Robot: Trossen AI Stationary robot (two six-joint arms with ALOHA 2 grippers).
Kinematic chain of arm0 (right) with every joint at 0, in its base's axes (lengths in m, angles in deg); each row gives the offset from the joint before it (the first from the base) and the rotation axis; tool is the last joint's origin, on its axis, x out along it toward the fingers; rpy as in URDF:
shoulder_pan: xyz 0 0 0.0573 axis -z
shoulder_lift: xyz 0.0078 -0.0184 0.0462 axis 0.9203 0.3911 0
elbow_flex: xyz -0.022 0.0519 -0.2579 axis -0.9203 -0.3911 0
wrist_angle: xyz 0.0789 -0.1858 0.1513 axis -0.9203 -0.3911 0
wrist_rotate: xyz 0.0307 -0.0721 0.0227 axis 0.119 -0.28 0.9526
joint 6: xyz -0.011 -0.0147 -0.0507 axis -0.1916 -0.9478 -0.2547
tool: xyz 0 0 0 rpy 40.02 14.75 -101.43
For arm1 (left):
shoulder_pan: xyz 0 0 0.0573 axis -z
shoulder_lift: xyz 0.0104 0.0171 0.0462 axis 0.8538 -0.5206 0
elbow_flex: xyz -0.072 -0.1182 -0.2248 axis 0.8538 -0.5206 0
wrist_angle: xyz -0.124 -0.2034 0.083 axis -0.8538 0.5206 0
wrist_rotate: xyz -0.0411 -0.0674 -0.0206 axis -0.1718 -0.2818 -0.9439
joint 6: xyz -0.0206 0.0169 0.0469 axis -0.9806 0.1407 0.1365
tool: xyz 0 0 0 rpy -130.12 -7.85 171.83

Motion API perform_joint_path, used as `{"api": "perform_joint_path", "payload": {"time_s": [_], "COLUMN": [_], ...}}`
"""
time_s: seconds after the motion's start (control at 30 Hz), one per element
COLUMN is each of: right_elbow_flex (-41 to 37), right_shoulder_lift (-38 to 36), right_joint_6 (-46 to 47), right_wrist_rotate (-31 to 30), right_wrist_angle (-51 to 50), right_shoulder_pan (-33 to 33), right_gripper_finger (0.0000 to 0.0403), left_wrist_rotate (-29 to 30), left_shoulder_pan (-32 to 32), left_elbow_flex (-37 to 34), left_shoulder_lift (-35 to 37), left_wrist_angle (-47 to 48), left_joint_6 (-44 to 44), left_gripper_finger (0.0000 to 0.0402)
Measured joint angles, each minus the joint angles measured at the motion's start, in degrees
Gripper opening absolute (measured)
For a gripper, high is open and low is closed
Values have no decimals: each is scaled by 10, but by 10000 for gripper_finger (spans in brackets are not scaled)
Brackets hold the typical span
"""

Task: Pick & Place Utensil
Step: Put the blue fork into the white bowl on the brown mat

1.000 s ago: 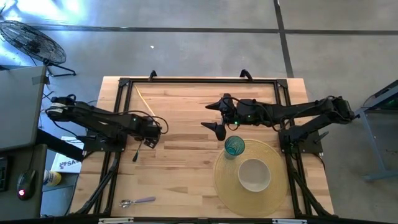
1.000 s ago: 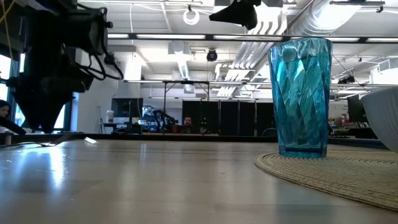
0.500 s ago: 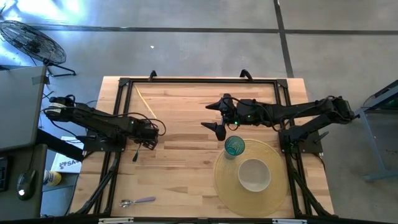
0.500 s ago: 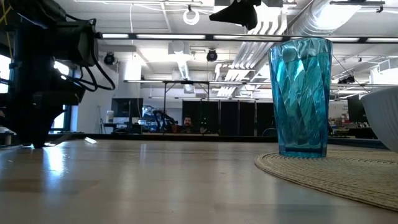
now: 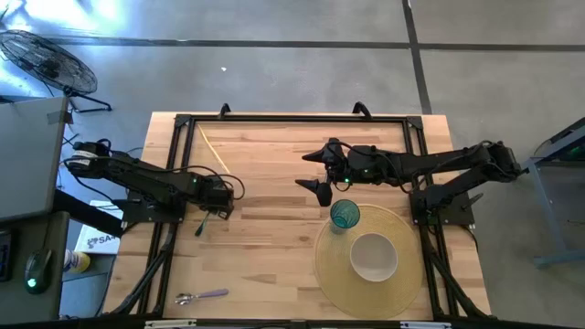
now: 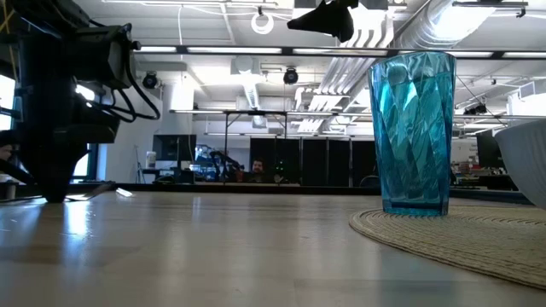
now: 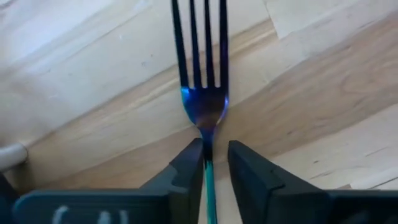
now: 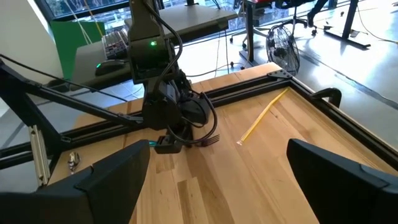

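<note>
A dark fork (image 7: 202, 74) with a teal handle lies flat on the wooden table at the left. Its handle end (image 5: 198, 228) points toward the near edge. My left gripper (image 7: 215, 152) is down at the table over it (image 5: 215, 203). Its fingers stand close on either side of the fork's neck, with a narrow gap still showing. My right gripper (image 5: 313, 174) hangs open above the table's middle, holding nothing. My left gripper comes at the fork from above, its fingers across the neck (image 7: 207, 134) just behind the tines. One finger (image 7: 189, 165) lies right beside the neck and the other stands a little off. I cannot tell whether either touches. The fork lies flat on the table.
A blue tumbler (image 5: 345, 216) and a white bowl (image 5: 374, 257) stand on a round woven mat (image 5: 331, 274) at the near right. A yellow pencil (image 5: 213, 151) lies at the far left. A spoon (image 5: 203, 296) lies near the front left corner.
My left gripper has come down to the table over the fork and shifted a little toward the table's left edge. The fork has stayed where it was. My right arm has kept still.
</note>
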Motion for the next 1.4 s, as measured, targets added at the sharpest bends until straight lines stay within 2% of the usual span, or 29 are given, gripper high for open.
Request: {"api": "perform_joint_path", "payload": {"time_s": [0.2, 0.5, 0.77, 0.93, 1.1, 1.27, 1.4], "right_elbow_flex": [0, 0, 0, 0, 0, 0, 0], "right_shoulder_lift": [0, 0, 0, 0, 0, 16, 52], "right_joint_6": [0, 0, 0, 0, -2, -63, -132], "right_wrist_rotate": [0, 0, 0, 0, 0, 7, 78], "right_wrist_angle": [0, 1, 31, 56, 89, 138, 199], "right_shoulder_pan": [0, 0, 0, 0, 0, -20, -55], "right_gripper_finger": [374, 374, 373, 373, 373, 373, 373], "left_wrist_rotate": [17, 39, 125, 204, 287, 305, 302], "left_shoulder_pan": [0, 6, 69, 111, 144, 149, 148], "left_elbow_flex": [-1, -1, 29, 31, 31, 31, 31], "left_shoulder_lift": [0, 10, 103, 174, 204, 192, 174], "left_wrist_angle": [-5, -9, -20, -101, -256, -447, -550], "left_joint_6": [4, 14, 37, 91, 206, 349, 422], "left_gripper_finger": [10, 5, 2, 1, 1, 0, 0]}}
